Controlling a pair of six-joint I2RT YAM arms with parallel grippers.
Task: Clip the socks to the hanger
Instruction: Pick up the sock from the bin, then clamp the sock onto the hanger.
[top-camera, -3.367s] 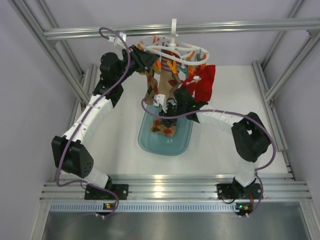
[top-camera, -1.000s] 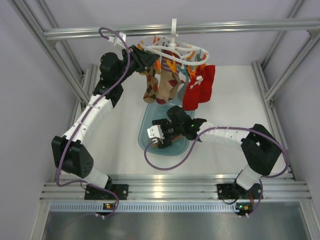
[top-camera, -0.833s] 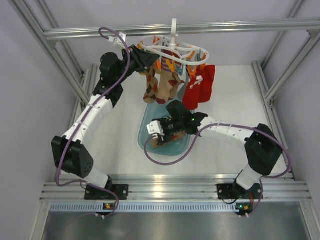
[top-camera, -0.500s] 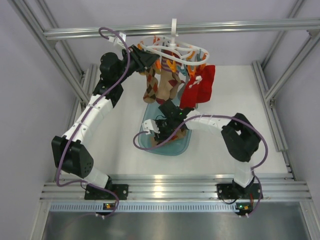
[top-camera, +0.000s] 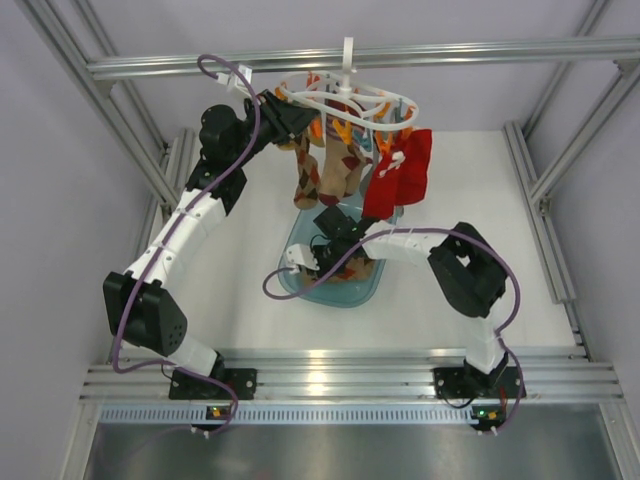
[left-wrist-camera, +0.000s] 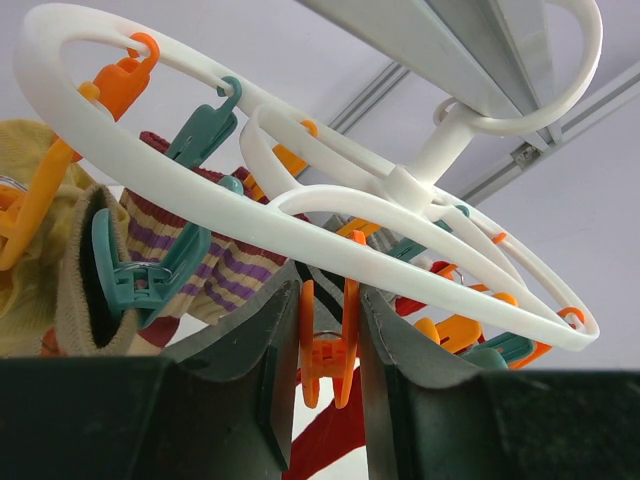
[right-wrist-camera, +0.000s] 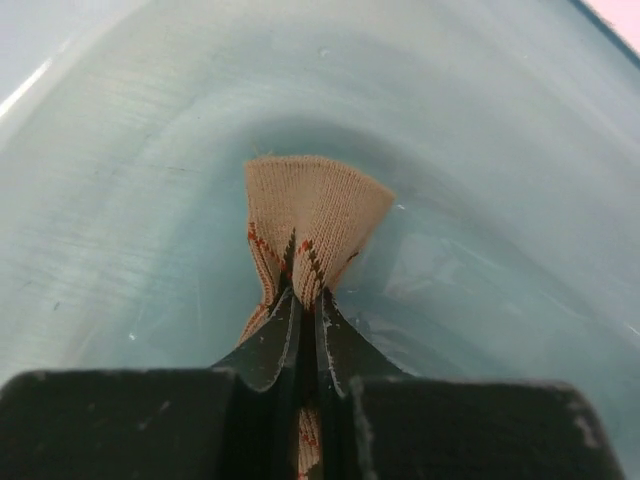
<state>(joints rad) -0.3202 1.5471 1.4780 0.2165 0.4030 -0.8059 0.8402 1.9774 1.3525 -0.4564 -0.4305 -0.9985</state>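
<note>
The step in hand is the pick-up: the right gripper (right-wrist-camera: 305, 297) is down in the tray (right-wrist-camera: 480, 150), its fingers pinched tight on the tan cuff of an argyle sock (right-wrist-camera: 316, 205) that lies on the tray floor. The left gripper (left-wrist-camera: 328, 298) is up at the hanger (left-wrist-camera: 400, 185), closed on one orange clip (left-wrist-camera: 325, 362) hanging from a ring, probably squeezing it open in readiness. The next move calls for lifting the sock clear of the tray and bringing its cuff up between that clip's jaws, without brushing the socks already hung – then the left fingers let go so the clip bites. Counted: one hanger, one tray, two arms. Hung in the overhead view are an argyle sock, a tan one and a red one (top-camera: 402, 172); the left wrist view adds a striped one (left-wrist-camera: 200, 275) and a yellow one (left-wrist-camera: 25, 250). Whether a second sock lies in the tray I cannot tell.
</note>
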